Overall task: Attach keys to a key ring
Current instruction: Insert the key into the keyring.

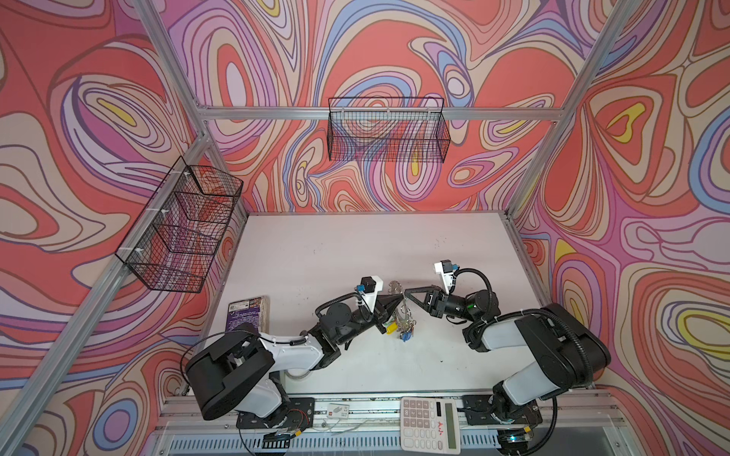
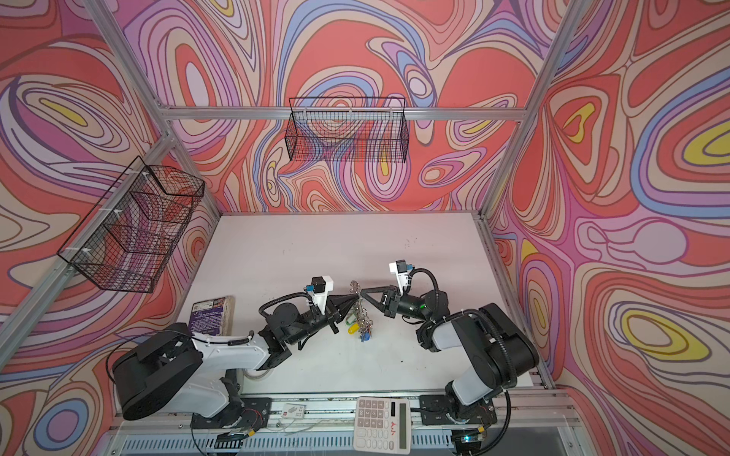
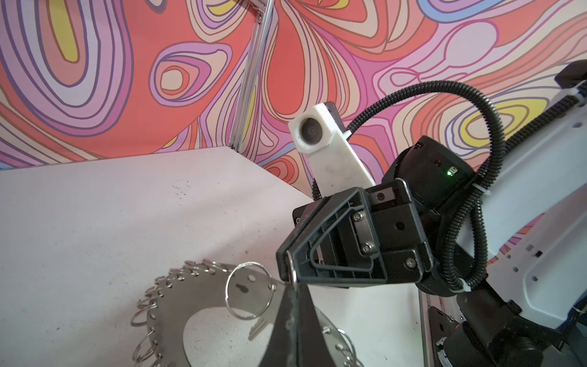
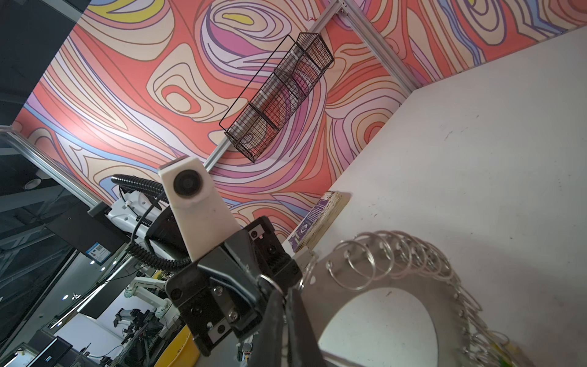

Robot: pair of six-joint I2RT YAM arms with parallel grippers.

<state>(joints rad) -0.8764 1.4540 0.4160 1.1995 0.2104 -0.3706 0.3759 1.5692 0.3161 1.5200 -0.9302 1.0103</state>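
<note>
Nearest me, a white desk calculator point(image 1: 429, 423) with grey buttons lies on the metal rail along the near edge of the white table point(image 1: 355, 244).

Further in, about the middle of the table, I see the keys point(image 1: 399, 331). They are small silver ones bunched together, with yellow, green and blue oval plastic tags, and they gather at the near end of the large flat silver key ring point(image 1: 403, 312). I cannot tell whether they rest on the table.

The ring is tilted up on edge between my two arms, its rim fringed with small wire loops. The left gripper point(image 1: 398, 303) comes in from the left side, and in the left wrist view its fingers are pressed together on the ring's flat rim. The right gripper point(image 1: 407, 294) meets it from the right, the tips nearly touching. Its jaws are pinched tight on a thin silver wire split ring point(image 3: 249, 290) at the rim.

A purple-covered book point(image 1: 249, 314) lies against the left edge. Beyond that, two black wire baskets hang on the swirl-patterned walls, one on the left wall point(image 1: 179, 231) and one on the back wall point(image 1: 389, 130).
</note>
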